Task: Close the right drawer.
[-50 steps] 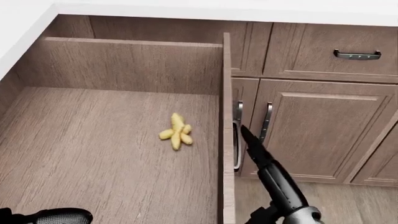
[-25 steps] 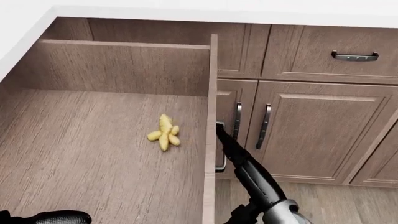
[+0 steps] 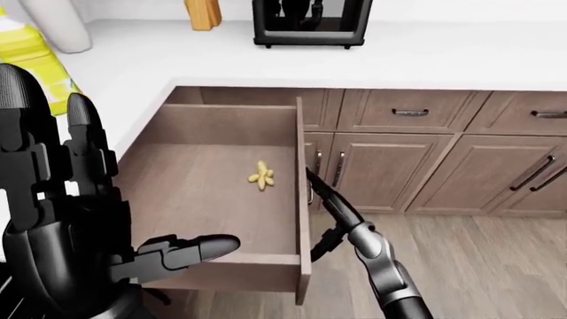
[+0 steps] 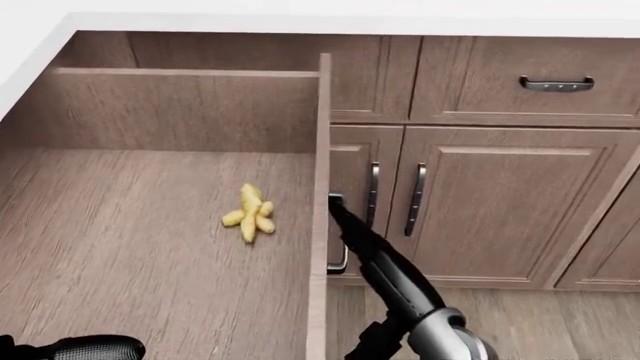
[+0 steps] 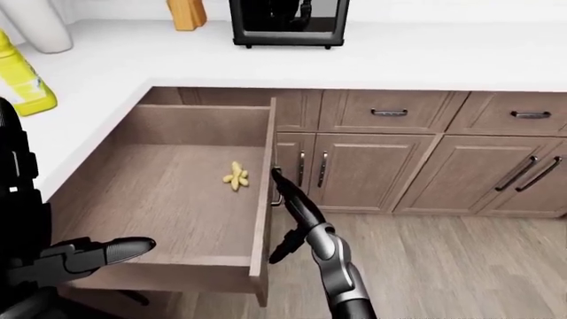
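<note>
Standing wide open, the drawer (image 3: 266, 272) sticks out from the counter (image 3: 425, 60) with a yellow ginger (image 4: 249, 213) lying inside. The right hand (image 4: 345, 221) touches the drawer's front at its handle (image 4: 340, 266), fingers pressed together. The left hand (image 3: 80, 232) is up beside the drawer, fingers spread.

ginger root (image 4: 248, 212) in open drawer (image 4: 322, 172), cabinet doors (image 4: 500, 214) at right

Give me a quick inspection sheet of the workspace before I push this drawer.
Surface: white counter, L-shaped.
Job's things: drawer pulled far out; small yellow root lies inside.
Clutter: yellow bottle, wooden block, black appliance on the counter.
Hands: right hand fingertip at the drawer's handle; left hand raised, fingers open, holding nothing.
Cables: nothing seen.
Surroundings: closed cabinet doors, wood floor.
</note>
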Available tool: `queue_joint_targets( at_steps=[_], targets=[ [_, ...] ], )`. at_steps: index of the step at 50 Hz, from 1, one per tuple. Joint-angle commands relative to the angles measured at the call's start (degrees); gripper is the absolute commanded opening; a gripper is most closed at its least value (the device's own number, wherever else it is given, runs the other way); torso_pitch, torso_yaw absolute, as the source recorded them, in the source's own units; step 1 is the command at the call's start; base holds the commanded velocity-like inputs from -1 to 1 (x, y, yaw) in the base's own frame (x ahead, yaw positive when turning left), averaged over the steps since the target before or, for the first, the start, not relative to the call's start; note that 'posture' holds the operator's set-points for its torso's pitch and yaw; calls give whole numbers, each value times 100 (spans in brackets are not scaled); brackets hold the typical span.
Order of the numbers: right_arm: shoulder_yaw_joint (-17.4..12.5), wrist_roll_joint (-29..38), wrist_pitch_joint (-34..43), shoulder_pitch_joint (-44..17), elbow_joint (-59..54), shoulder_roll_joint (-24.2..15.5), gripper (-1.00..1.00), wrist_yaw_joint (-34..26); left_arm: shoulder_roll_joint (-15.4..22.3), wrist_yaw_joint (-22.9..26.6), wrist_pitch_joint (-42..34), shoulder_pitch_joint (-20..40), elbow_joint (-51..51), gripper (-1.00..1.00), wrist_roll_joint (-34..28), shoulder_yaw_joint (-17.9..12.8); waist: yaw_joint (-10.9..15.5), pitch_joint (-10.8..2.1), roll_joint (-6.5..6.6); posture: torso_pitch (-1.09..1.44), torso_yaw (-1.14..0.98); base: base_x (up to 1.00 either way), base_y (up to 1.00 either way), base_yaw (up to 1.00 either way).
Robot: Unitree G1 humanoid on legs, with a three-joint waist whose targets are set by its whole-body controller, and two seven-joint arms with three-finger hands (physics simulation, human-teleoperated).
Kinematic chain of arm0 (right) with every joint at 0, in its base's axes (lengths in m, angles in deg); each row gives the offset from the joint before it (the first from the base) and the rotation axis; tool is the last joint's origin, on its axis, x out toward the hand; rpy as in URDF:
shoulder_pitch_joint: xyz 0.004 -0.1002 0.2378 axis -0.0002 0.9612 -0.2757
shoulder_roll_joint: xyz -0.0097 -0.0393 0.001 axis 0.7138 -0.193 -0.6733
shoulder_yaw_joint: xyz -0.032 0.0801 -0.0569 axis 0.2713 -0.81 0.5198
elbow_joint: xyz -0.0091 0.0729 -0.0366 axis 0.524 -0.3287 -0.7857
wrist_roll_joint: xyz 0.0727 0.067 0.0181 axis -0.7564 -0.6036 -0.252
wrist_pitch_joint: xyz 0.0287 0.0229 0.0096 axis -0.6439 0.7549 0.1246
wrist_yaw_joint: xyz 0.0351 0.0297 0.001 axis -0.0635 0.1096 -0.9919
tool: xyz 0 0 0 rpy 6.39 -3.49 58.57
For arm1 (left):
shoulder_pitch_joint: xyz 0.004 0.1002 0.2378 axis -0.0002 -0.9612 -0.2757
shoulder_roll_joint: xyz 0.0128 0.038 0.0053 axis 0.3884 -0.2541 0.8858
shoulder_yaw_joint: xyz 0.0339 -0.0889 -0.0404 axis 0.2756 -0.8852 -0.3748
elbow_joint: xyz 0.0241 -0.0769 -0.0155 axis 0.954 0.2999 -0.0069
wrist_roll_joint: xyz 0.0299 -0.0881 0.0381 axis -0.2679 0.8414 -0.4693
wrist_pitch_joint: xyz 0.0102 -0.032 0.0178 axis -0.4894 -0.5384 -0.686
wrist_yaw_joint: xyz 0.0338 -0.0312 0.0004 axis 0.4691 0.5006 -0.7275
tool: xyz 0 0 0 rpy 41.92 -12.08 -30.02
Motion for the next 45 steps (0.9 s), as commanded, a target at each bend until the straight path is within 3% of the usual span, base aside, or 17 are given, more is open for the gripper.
queue_joint_targets(
  at_steps=[1, 20, 45],
  targets=[
    [325, 84, -335, -140, 208, 106, 100, -340, 22, -14, 110, 68, -171, 100, -4, 2, 47, -80, 9, 0, 0, 0, 0, 0],
    [483, 252, -389, -597, -126, 348, 100, -517, 78, -61, 83, 83, -171, 100, 43, -12, 26, -62, 20, 0, 0, 0, 0, 0],
    [663, 517, -902, -1493, -1624, 794, 100, -367, 76, -60, 65, 100, -171, 100, 63, -37, 33, -73, 51, 0, 0, 0, 0, 0]
  ],
)
